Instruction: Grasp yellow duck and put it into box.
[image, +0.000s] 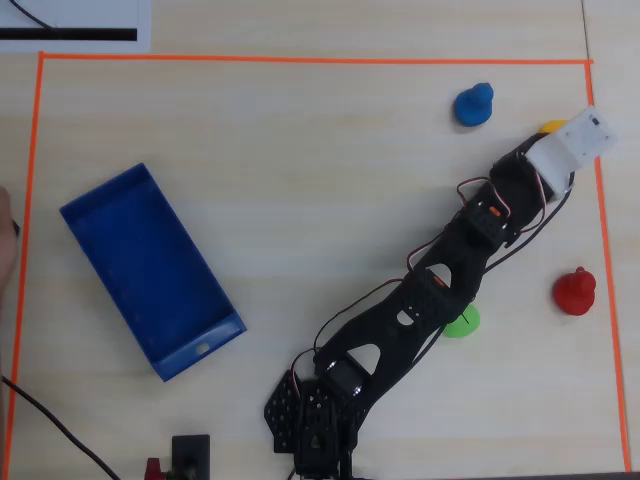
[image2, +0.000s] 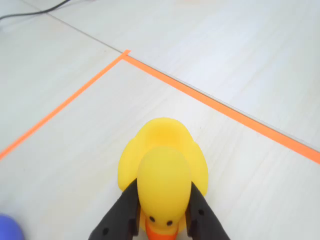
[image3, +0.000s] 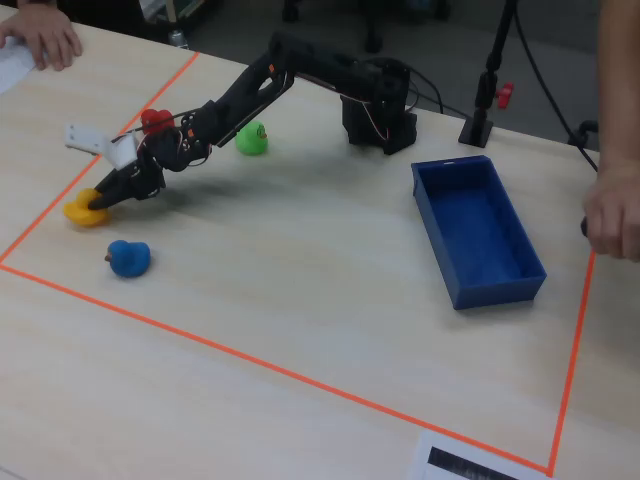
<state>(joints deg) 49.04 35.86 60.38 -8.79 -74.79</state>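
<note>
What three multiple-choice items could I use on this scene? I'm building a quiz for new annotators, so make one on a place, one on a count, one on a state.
1. Where is the yellow duck in the overhead view?
A. inside the box
B. by the top right corner of the orange tape
C. beside the arm's base

2. How many toy ducks are there?
A. two
B. three
C. four

3. What is in the blue box?
A. nothing
B. the green duck
C. the red duck

Answers:
1 B, it peeks out past the gripper at that corner.
2 C, yellow, blue duck, red duck, green duck.
3 A, its floor shows bare in the overhead and fixed views.
</note>
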